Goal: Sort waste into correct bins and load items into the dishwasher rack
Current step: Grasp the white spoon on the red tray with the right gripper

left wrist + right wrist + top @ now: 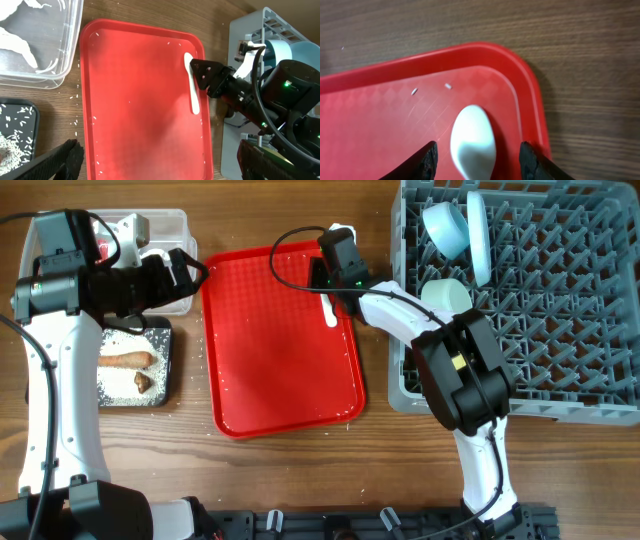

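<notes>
Red tray (280, 370): the landmark. It lies flat on the wooden table (300, 480) in the middle of the overhead view, with a few loose rice grains on it.

Spoon (472, 142): white plastic. It lies on the red tray close to its right rim, near the far right corner, with the handle running along that rim.

Right gripper (328, 284): over the far right corner of the red tray. Its jaws are parted, with one finger on each side of the spoon's bowl. The wrist view shows a strip of red tray between each finger and the spoon, so nothing is gripped.

Left gripper (190, 268): above the far end of the red tray's left rim. Its jaws are spread wide with nothing between them.

Clear tub (172, 220): left of the red tray at its far end. It holds crumpled paper (130, 228) and a red-and-white wrapper (100, 248).

Black tray (166, 375): just left of the red tray, nearer than the clear tub. It holds rice (120, 340), a brown stick (127, 360) and a small brown lump (143, 381).

Rack (560, 330): a grey peg crate just right of the red tray.

Blue bowl (445, 228), blue plate (478, 235), green bowl (447, 293): all in the rack, on the side nearest the red tray. The blue bowl and plate stand on edge.
</notes>
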